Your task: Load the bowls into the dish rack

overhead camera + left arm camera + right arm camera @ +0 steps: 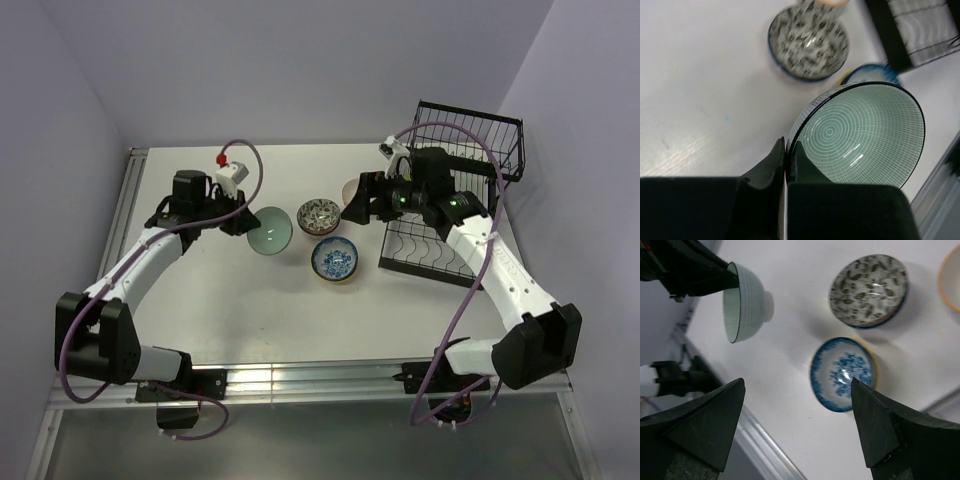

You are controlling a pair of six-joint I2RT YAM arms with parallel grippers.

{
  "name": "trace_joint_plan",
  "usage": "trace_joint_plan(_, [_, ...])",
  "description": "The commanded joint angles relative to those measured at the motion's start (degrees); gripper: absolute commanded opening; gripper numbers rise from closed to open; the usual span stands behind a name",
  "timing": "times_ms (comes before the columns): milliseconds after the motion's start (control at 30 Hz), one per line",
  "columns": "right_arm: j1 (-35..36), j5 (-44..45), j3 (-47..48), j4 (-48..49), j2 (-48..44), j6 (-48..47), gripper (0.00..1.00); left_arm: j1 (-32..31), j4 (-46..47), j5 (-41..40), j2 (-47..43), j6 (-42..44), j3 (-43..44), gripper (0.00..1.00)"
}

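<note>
From above, the left gripper (243,216) is clamped on the edge of the green bowl (271,231), over the left middle of the white desk (300,320). The bowl is tipped. Just to its right sits the dark flowery bowl (320,216), and the blue bowl (334,260) sits nearer. The right gripper (352,208) hangs just right of the flowery bowl and hides most of a cream bowl (349,188). The black wire dish rack (470,135) stands at the far right, and the right arm covers its middle.

From the left wrist, the two fingers (775,162) are squeezed together with the green bowl's (860,135) dark rim pinched between them. The bowl hides nearly all of the blue bowl (867,72). The flowery bowl (807,42) is in plain sight. Only a sliver of the cream bowl (822,1) shows at the top edge. A blurry corner of the rack (925,30) is cut off at the top right.

From the right wrist, the right gripper (797,382) has its fingers wide apart with nothing between them, above the blue bowl (842,372). The green bowl (745,302) hangs on its side from the left gripper (732,270). I cannot tell if it touches the desk. The flowery bowl (867,290) lies past the blue one. The cream bowl (951,280) is cut off at the right edge.
</note>
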Motion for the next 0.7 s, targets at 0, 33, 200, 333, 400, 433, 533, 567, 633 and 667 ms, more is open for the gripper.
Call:
trace_joint_plan(0, [0.90, -9.94, 3.10, 6.46, 1.76, 9.05, 0.93, -0.08, 11.42, 6.25, -3.85, -13.38, 3.84, 0.00])
trace_joint_plan(33, [1.07, -12.65, 3.28, 8.47, 2.46, 12.02, 0.94, -0.08, 11.77, 6.51, -4.03, -14.18, 4.20, 0.00])
trace_joint_plan(200, [2.13, -16.02, 2.14, 16.03, 2.47, 21.36, 0.98, -0.17, 13.52, 8.44, -3.33, -20.59, 5.96, 0.00])
trace_joint_plan(333, [3.80, -16.11, 1.26, 19.91, 2.46, 25.84, 1.00, -0.60, 17.75, 9.15, -3.42, -24.73, 5.08, 0.00])
trace_joint_plan(400, [4.41, -15.85, 1.61, 20.09, 3.60, 27.16, 1.00, -1.13, 18.62, 8.89, -3.41, -25.96, 4.82, 0.00])
trace_joint_plan(433, [5.02, -15.67, 1.87, 19.83, 4.04, 28.30, 1.00, -1.39, 18.89, 8.63, -3.33, -26.32, 4.64, 0.00])
trace_joint_plan(533, [5.73, -14.79, 2.23, 20.09, 5.10, 29.63, 1.00, -2.27, 19.33, 8.27, -2.89, -27.20, 4.46, 0.00])
trace_joint_plan(567, [6.25, -14.62, 2.23, 20.26, 5.28, 29.98, 1.00, -2.45, 19.33, 8.01, -2.97, -27.20, 4.55, 0.00])
trace_joint_plan(633, [6.78, -14.53, 2.40, 20.35, 6.15, 30.60, 1.00, -3.06, 19.51, 7.83, -2.80, -27.55, 4.46, 0.00])
trace_joint_plan(667, [7.40, -14.44, 2.66, 20.18, 6.50, 30.51, 1.00, -3.15, 19.33, 7.75, -2.71, -27.55, 4.64, 0.00])
